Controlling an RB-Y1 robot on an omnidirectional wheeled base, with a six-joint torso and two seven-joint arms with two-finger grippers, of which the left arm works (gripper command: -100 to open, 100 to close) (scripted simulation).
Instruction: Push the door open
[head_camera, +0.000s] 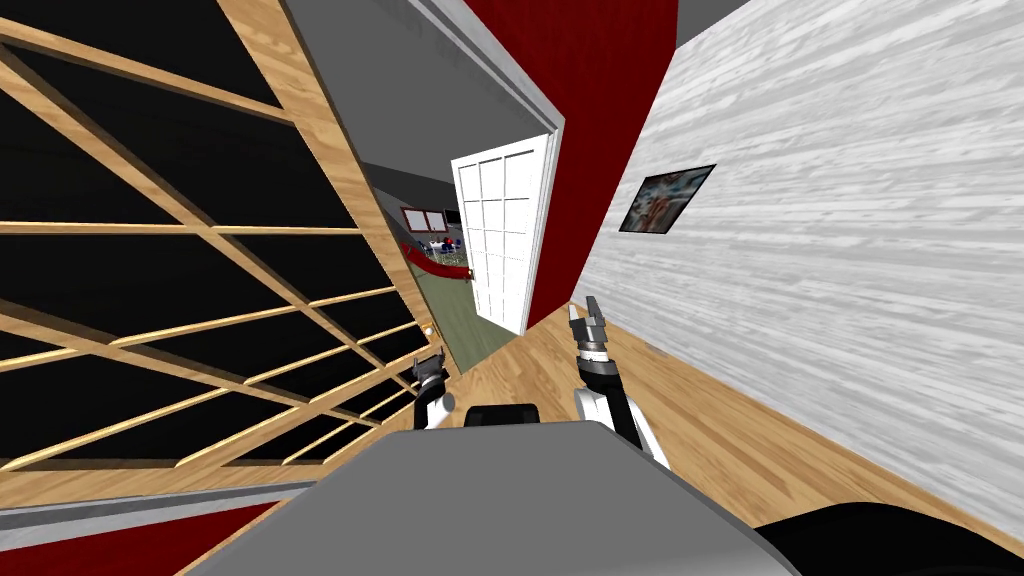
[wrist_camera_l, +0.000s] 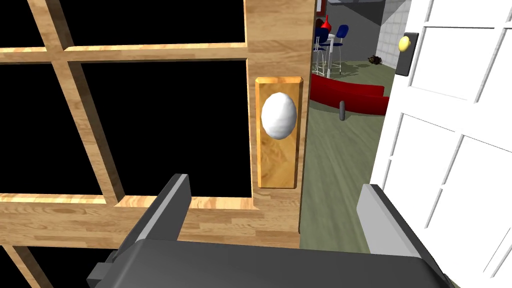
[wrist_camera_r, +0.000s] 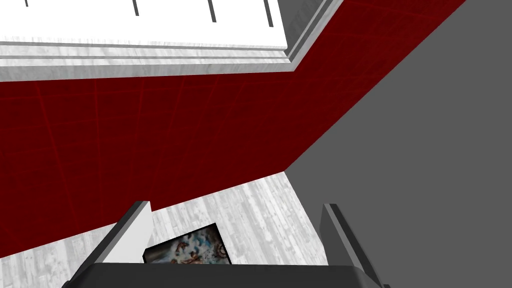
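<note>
The door (head_camera: 200, 260) (pale wooden bars over black panes) takes up the robot's left side. Its knob (head_camera: 428, 329) sits at its free edge, and the left gripper (head_camera: 430, 360) hovers just beside that edge. Past the edge, a gap shows green floor (head_camera: 468, 322) and a white door (head_camera: 500, 240). The right gripper (head_camera: 585, 318) is well apart from the door, near a grey-white wall (head_camera: 850, 280) with a picture (head_camera: 665, 200).

Free gap (wrist_camera_l: 340, 165) — wooden door (wrist_camera_l: 277, 30), white door (wrist_camera_l: 450, 150)
</note>
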